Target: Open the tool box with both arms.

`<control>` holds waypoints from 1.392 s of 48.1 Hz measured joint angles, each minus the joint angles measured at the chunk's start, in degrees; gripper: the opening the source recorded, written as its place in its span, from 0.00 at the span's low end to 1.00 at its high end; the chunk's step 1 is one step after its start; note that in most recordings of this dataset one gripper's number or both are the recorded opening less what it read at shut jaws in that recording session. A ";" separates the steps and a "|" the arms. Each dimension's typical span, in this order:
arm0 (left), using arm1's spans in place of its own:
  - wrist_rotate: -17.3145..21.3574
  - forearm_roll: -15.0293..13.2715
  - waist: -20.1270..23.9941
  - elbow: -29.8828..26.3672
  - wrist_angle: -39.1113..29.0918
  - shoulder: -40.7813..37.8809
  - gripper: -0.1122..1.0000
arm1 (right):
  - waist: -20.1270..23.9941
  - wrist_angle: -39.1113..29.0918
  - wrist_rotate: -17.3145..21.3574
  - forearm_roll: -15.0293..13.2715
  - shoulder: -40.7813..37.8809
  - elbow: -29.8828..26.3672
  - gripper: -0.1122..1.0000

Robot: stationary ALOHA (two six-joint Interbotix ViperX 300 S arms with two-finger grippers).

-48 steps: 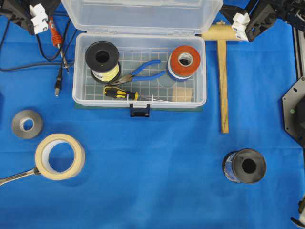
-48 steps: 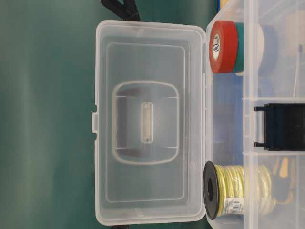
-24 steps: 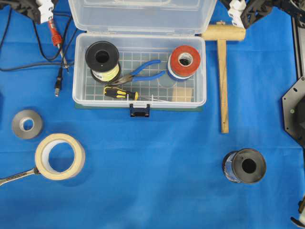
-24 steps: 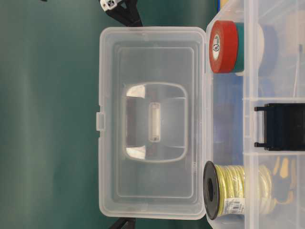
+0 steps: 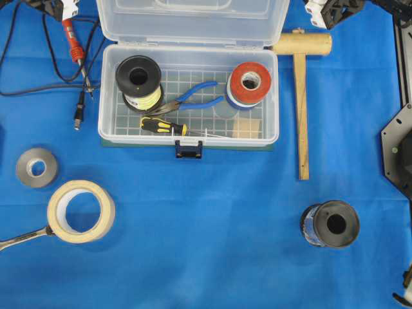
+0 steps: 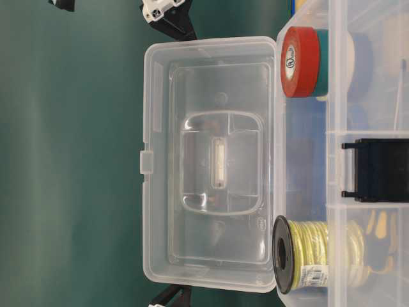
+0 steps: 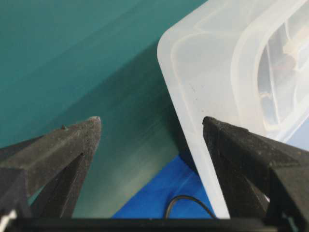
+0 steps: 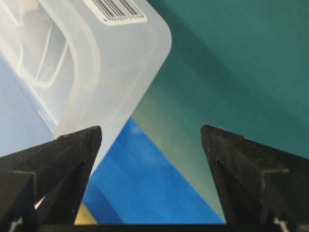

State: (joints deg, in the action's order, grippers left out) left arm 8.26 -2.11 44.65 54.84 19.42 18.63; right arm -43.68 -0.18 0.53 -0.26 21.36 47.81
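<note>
Black pointed pincer fingers [image 7: 67, 150], rough matte texture, white fittings [image 5: 315, 11]

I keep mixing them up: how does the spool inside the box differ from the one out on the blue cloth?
The boxed spool carries pale yellow wire; the loose spool shows a dark blue winding. The boxed spool sits in the tool box at its left end; the loose spool lies on the cloth, lower right. Both have black flanges and a centre hole.

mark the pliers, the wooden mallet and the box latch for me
pliers [image 5: 196, 96]: overhead view, on the blue handles.
wooden mallet [image 5: 301, 109]: overhead view, on the handle shaft.
box latch [image 5: 188, 150]: overhead view, on the dark blue clip at the front wall.
</note>
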 measured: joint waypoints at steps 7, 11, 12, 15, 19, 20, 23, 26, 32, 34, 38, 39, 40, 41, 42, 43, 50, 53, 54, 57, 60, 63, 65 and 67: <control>0.44 0.09 0.70 2.72 -1.76 1.67 0.91 | -1.14 -1.32 -0.18 0.09 2.20 1.58 0.87; 0.35 0.09 1.67 4.13 -1.93 3.08 0.91 | -2.20 -2.02 -0.09 0.00 4.13 2.90 0.87; 0.35 0.18 1.85 4.31 -2.02 3.43 0.91 | -2.46 -2.20 -0.18 0.00 4.75 3.34 0.87; 0.35 0.09 2.37 5.19 -2.20 4.66 0.91 | -2.64 -2.99 -0.09 0.00 6.59 4.39 0.87; 0.35 0.09 2.90 6.50 -2.37 6.33 0.91 | -2.64 -3.96 0.00 0.00 8.70 5.45 0.87; 0.35 0.18 2.99 6.68 -2.46 6.86 0.91 | -2.64 -4.31 0.00 0.00 9.23 5.71 0.87; 0.18 0.18 3.08 7.29 -2.64 7.73 0.91 | -2.64 -5.01 0.09 0.09 10.63 6.42 0.87; 0.09 0.09 3.08 7.65 -2.90 8.35 0.91 | -2.72 -5.63 0.26 0.00 11.87 6.94 0.87; -0.44 0.09 2.46 7.82 -3.87 8.88 0.91 | -2.64 -6.06 0.62 0.00 12.83 7.38 0.87; -0.70 0.18 1.67 7.82 -4.39 8.88 0.91 | -2.11 -6.15 0.79 0.00 12.92 7.47 0.87; -0.79 0.09 -0.35 8.00 -5.54 9.14 0.91 | 0.62 -6.59 0.97 0.09 12.92 7.47 0.87; -0.79 0.09 -1.32 8.09 -6.06 9.32 0.91 | 1.41 -6.77 0.97 0.09 12.92 7.56 0.87; -0.88 0.09 -2.11 8.17 -6.50 9.49 0.91 | 2.29 -6.94 0.97 0.09 12.92 7.56 0.87; -0.97 0.09 -3.25 8.35 -7.03 9.76 0.91 | 3.16 -7.12 0.97 0.09 12.92 7.56 0.87; -0.88 0.18 -4.31 8.44 -7.56 10.02 0.91 | 4.13 -7.38 0.97 0.09 12.92 7.65 0.87; -0.88 0.09 -5.45 8.61 -8.09 10.37 0.91 | 5.19 -7.65 0.97 0.18 13.01 7.56 0.87; -1.14 0.09 -12.74 9.84 -10.46 13.01 0.91 | 13.54 -9.49 1.05 0.18 13.01 7.91 0.87; -1.23 0.09 -16.87 10.63 -10.81 14.68 0.91 | 17.49 -9.93 1.05 0.35 13.01 8.09 0.87; -1.32 0.09 -18.02 10.90 -10.90 15.12 0.91 | 18.72 -10.11 1.05 0.44 13.01 8.17 0.87; -1.32 0.09 -21.27 11.51 -10.99 16.61 0.91 | 22.41 -10.55 0.97 0.53 13.01 8.17 0.87; -1.23 0.09 -24.26 12.13 -11.07 17.93 0.91 | 25.84 -10.99 1.05 0.70 13.01 8.26 0.87; -1.32 0.09 -27.16 12.57 -11.60 19.16 0.91 | 29.62 -11.60 1.05 0.79 13.01 8.35 0.87; -1.23 0.09 -29.00 12.74 -12.13 19.95 0.91 | 31.82 -11.95 1.05 0.79 13.10 8.35 0.87; -1.23 0.09 -30.76 12.92 -13.18 20.65 0.91 | 33.66 -12.30 1.05 0.79 13.10 8.44 0.87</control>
State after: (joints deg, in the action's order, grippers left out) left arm 7.03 -2.02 13.89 67.76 6.24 39.29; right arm -10.02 -12.48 1.58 0.53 34.45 56.25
